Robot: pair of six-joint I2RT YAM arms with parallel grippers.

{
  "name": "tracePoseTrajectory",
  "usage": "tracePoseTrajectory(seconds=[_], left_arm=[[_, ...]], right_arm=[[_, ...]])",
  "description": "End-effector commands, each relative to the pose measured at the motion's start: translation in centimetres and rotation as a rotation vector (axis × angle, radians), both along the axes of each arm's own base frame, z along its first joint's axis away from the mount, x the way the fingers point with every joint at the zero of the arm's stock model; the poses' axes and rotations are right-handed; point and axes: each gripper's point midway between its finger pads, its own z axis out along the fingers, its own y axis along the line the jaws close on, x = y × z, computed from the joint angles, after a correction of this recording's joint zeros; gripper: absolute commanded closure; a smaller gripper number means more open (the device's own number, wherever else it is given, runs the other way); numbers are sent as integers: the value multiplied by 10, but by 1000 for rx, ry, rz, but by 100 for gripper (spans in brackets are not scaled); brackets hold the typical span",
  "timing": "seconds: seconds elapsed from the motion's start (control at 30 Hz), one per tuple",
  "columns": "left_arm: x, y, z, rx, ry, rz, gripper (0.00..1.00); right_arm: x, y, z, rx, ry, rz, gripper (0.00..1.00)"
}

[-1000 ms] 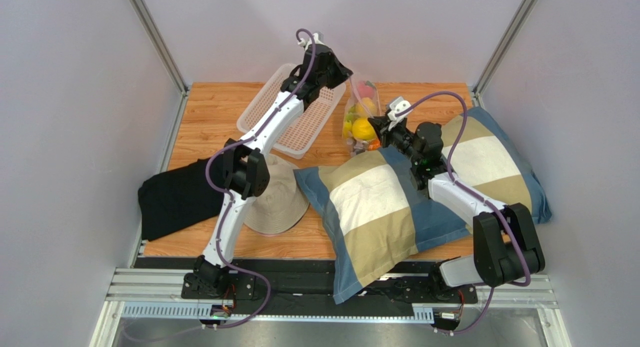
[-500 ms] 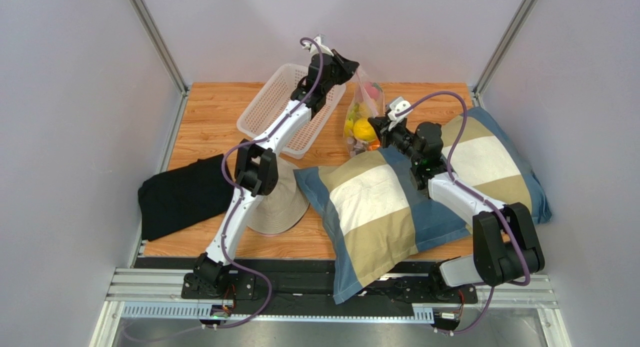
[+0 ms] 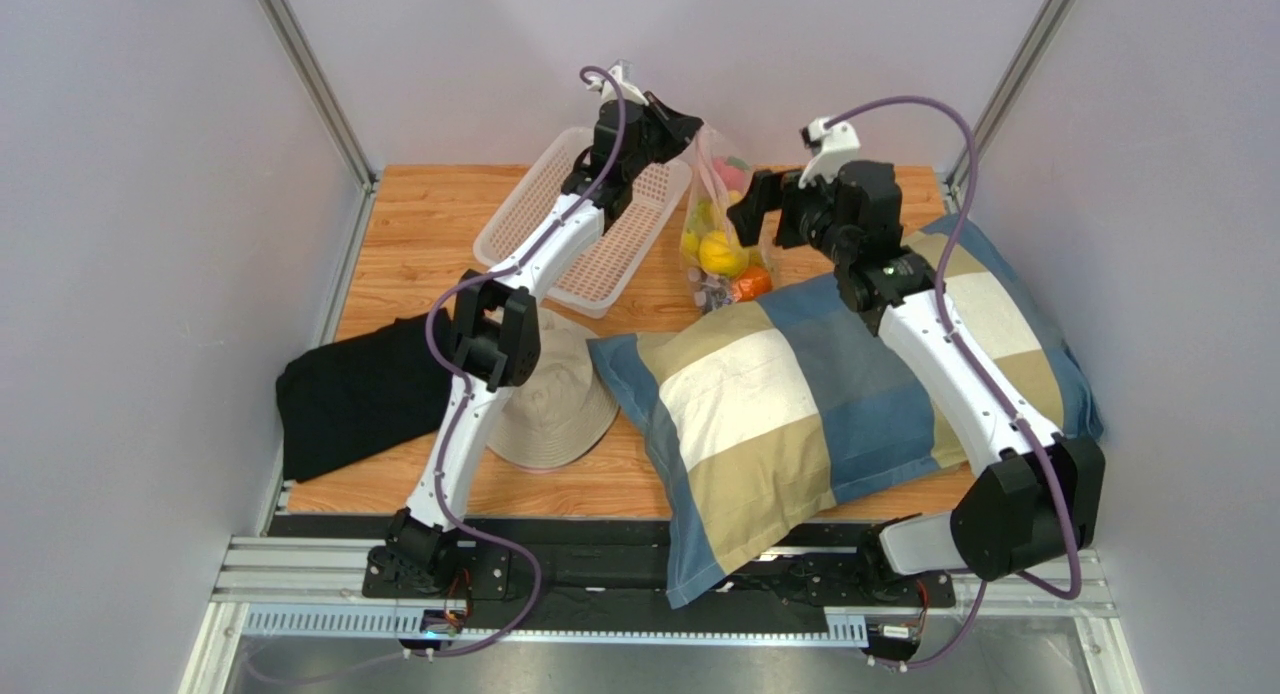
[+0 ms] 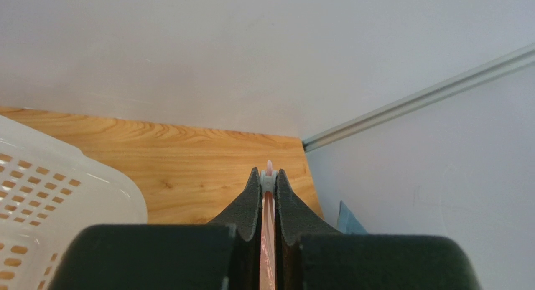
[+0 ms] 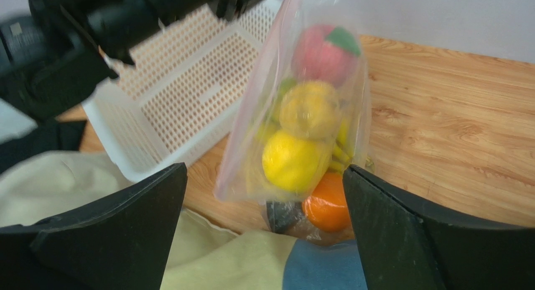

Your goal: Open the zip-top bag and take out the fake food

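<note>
Wood tabletop [image 3: 406,229], orange-brown grain, boxed in by plain grey walls [image 3: 150,199] with metal posts [image 3: 308,79] in the two far corners. Black rail [image 3: 661,567] carries both arm bases along the near edge. White mesh basket [image 3: 526,214] at far centre-left, black cloth [image 3: 353,394] at left edge, tan hat [image 3: 556,409] just beside it and partly under the left arm, big blue-and-cream patchwork pillow [image 3: 781,409] fills the right half. Clear zip-top bag [image 3: 718,222] hangs upright at far centre between basket and pillow, top edge pinched in left tool [image 3: 679,124], bottom down by the pillow's far corner. Left wrist view: fingers clenched on a thin pinkish strip of the bag. All fake food [image 5: 301,133] sits inside the bag: pink fruit [image 5: 320,52] on top, yellow round fruits [image 5: 295,161] in the middle, orange [image 5: 326,205] at the bottom, plus a dark item beside it too blurred to name. Opposite, right tool [image 3: 747,207] is released, fingers spread wide, level with the bag's middle, bag showing in the gap ahead of them, not gripped. Versus half a second ago: right arm lay low over the pillow with its tool down at the bag's lower end; now the forearm is raised clear of the pillow and the tool sits higher. Left tool has barely shifted, a touch leftward; bag hangs in much the same spot.
</note>
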Motion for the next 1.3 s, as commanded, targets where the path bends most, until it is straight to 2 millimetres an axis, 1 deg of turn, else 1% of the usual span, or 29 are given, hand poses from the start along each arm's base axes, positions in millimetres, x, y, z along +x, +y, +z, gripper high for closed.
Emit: tracePoseTrajectory(seconds=[0.0,0.03,0.07,0.1,0.13,0.17,0.2,0.23,0.27,0.3,0.37,0.4,0.5,0.57,0.63,0.67,0.73,0.77,0.8,0.83,0.87,0.9,0.97,1.0,1.03,1.17,1.23,1.27], left_arm=[[-60,-27,98,-11,-144,-146,100],[-67,-32,100,-8,-144,-163,100],[-73,-34,104,-13,-139,-171,100],[-76,-36,105,-17,-134,-179,100],[-82,-41,106,-24,-130,-190,100],[-87,-44,109,-24,-128,-199,100],[-89,-45,108,-12,-122,-201,100],[-91,-47,107,-4,-120,-204,100],[-95,-48,111,-5,-122,-208,100],[-96,-49,111,-4,-121,-213,100],[-100,-50,111,-2,-119,-219,100],[-101,-49,111,2,-118,-215,100],[-103,-49,111,15,-116,-218,100],[-103,-49,110,18,-113,-219,100],[-104,-49,109,24,-112,-224,100],[-104,-49,109,25,-110,-224,100],[-104,-50,108,24,-109,-227,100],[-104,-50,107,23,-109,-227,100],[-104,-50,108,24,-112,-227,100],[-103,-50,108,27,-114,-225,100],[-103,-50,108,27,-113,-224,100],[-103,-50,107,29,-113,-224,100],[-102,-50,108,26,-115,-225,100],[-102,-51,107,25,-110,-227,100],[-102,-52,107,24,-112,-233,100],[-102,-52,105,31,-106,-235,100],[-102,-52,104,37,-107,-235,100],[-102,-52,105,37,-110,-235,100]], right_arm=[[-5,-18,54,90,92,-158,2],[-2,-13,55,67,100,-122,4],[8,-8,39,40,156,-111,8],[13,-5,54,49,138,-106,17],[19,-3,55,51,149,-109,24],[22,-1,51,49,175,-110,31],[32,3,48,52,190,-114,39],[35,5,43,52,211,-108,40],[37,6,37,43,230,-110,41],[42,7,28,25,246,-118,43],[46,7,17,4,259,-127,43],[49,5,11,-9,268,-139,49],[51,2,7,-38,261,-152,59],[49,-1,9,-45,247,-157,60],[45,-2,14,-50,224,-148,55],[44,-2,11,-56,227,-149,52],[41,-4,9,-59,232,-150,51],[38,-4,5,-62,246,-148,51],[36,-3,4,-48,256,-149,47],[33,-4,5,-37,259,-152,44],[31,-4,11,-20,247,-155,43],[28,-4,5,-15,258,-156,42],[27,-5,6,-10,255,-163,42],[26,-6,2,-13,261,-164,42],[26,-5,2,-12,253,-161,43],[27,-3,-3,-14,271,-152,54],[25,-1,-1,-6,268,-141,55],[25,-2,1,-3,263,-139,52]])
